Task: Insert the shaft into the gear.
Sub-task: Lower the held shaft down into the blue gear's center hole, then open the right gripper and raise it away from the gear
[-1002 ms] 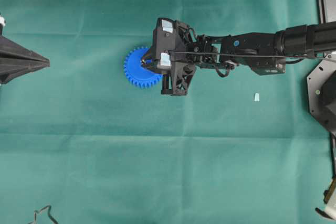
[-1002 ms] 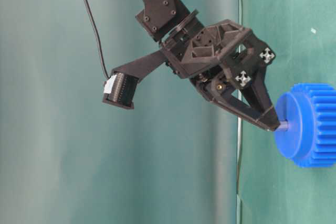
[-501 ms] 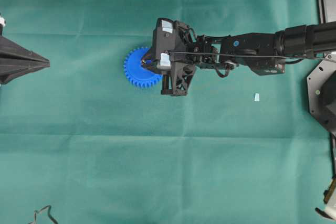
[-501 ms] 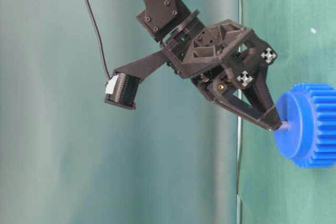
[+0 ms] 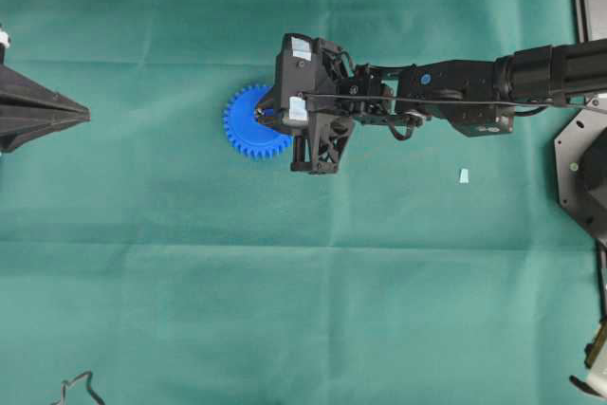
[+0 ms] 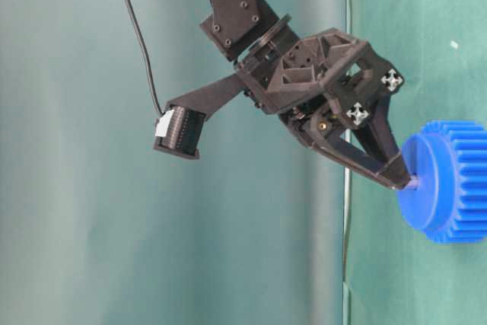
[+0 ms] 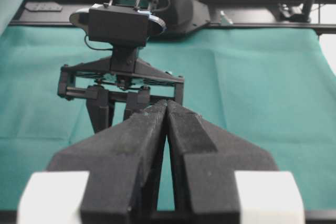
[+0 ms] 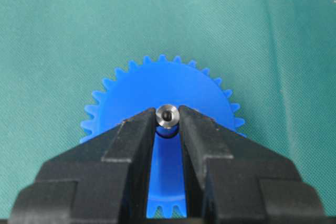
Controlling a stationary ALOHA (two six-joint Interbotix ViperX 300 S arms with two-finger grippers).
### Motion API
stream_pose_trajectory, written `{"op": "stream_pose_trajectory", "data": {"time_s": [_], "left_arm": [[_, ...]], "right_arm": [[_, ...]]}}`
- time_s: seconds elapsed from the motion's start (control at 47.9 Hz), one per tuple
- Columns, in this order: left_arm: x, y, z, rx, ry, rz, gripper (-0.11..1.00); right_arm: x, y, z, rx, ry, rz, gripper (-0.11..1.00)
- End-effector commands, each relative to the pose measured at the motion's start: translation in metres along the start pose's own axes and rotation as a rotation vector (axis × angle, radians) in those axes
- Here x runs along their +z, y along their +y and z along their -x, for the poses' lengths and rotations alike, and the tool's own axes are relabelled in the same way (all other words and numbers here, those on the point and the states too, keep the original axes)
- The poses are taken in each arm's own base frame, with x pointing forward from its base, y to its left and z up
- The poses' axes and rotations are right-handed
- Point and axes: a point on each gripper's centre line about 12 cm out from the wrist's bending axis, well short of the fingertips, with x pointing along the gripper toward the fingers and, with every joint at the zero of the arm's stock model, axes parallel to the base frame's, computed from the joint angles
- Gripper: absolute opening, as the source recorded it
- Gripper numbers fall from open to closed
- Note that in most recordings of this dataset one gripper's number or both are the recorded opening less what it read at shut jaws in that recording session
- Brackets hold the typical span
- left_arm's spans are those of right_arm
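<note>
The green cloth [image 5: 190, 310] is covering the table, unchanged from a second ago. The right arm [image 5: 474, 92] is reaching in from the right edge of the overhead view toward the middle, and it is sitting where it sat a second ago; any shift between the frames is too slight to call a move.

The gear [image 5: 248, 122] is lying flat on the cloth left of centre in the overhead view, in the same spot as before, its teeth showing around the upper part of the rim in the right wrist view [image 8: 157, 85].

The right gripper [image 8: 168, 124] is pinching the shaft [image 8: 167, 115] between its two fingertips, the jaws being nearly together around it. From table level the gripper [image 6: 399, 180] is angling down at the gear [image 6: 449, 180], and the shaft [image 6: 412, 183] is sticking out of the gear's raised hub, just as a second ago.

The left gripper [image 7: 167, 109] is hanging well apart from the gear at the left edge of the overhead view [image 5: 83, 116], its jaws pressed together on nothing, not having moved.

A small pale scrap [image 5: 464, 175] is lying on the cloth below the right arm, where it was.
</note>
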Motion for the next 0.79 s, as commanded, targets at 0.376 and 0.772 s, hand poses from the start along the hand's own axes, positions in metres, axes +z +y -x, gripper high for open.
{"op": "stream_pose_trajectory", "data": {"time_s": [0.376, 0.772], "left_arm": [[0.011, -0.001, -0.002, -0.004, -0.028, -0.001, 0.0], [0.011, -0.001, -0.002, -0.004, -0.029, -0.003, 0.0]], "right_arm": [[0.014, 0.0, 0.004, 0.0, -0.066, -0.003, 0.74], [0.022, 0.0, 0.007, 0.001, -0.094, -0.004, 0.91]]}}
